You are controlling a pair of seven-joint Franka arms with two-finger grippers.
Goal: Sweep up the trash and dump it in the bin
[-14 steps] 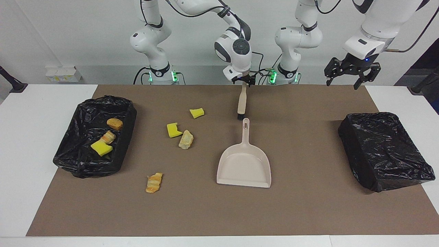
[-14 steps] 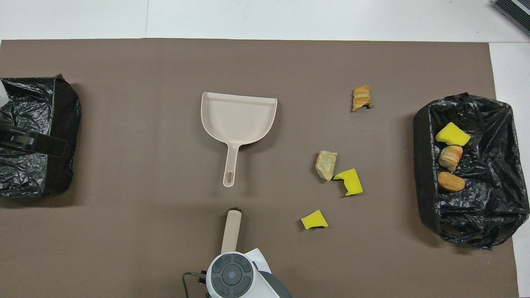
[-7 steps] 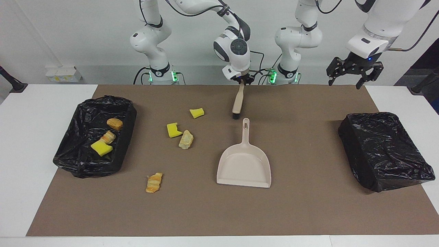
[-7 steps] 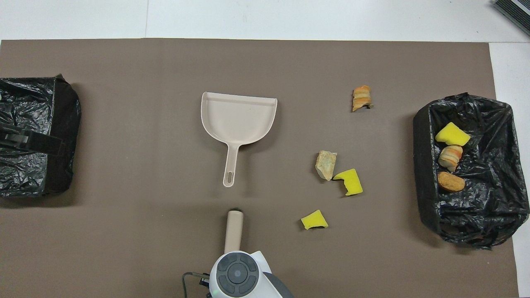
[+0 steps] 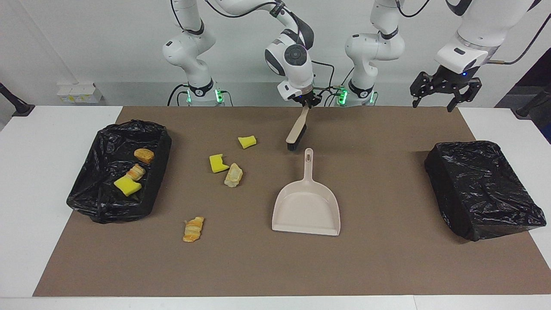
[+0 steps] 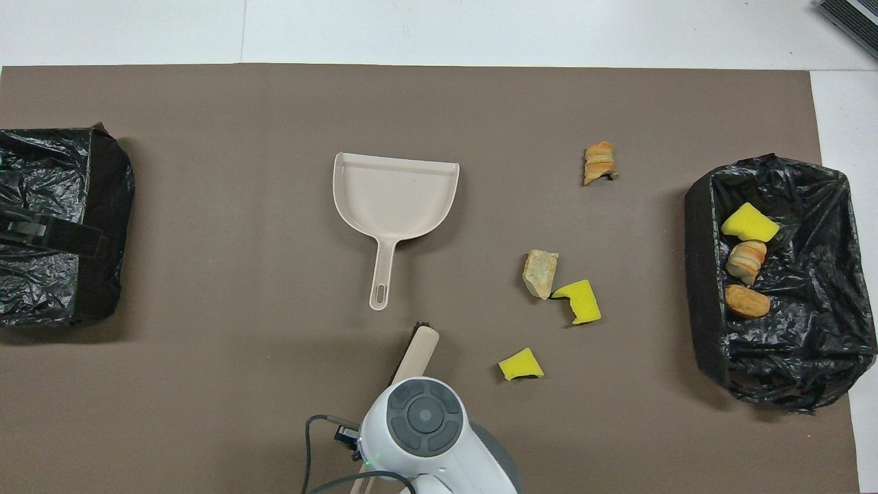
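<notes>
Beige brush (image 5: 297,132) hung tilted from the clamped right gripper (image 5: 306,102), apparently readied to sweep four trash scraps (image 5: 233,175) lying on the mat toward the dustpan (image 5: 306,209), while the left gripper (image 5: 445,88) waited spread.

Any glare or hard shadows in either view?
Facing view: soft shadow beside the covered bin, specular glints on its black plastic. Overhead view: glints on the open bin liner, faint shadow under the dustpan; both views evenly lit.
</notes>
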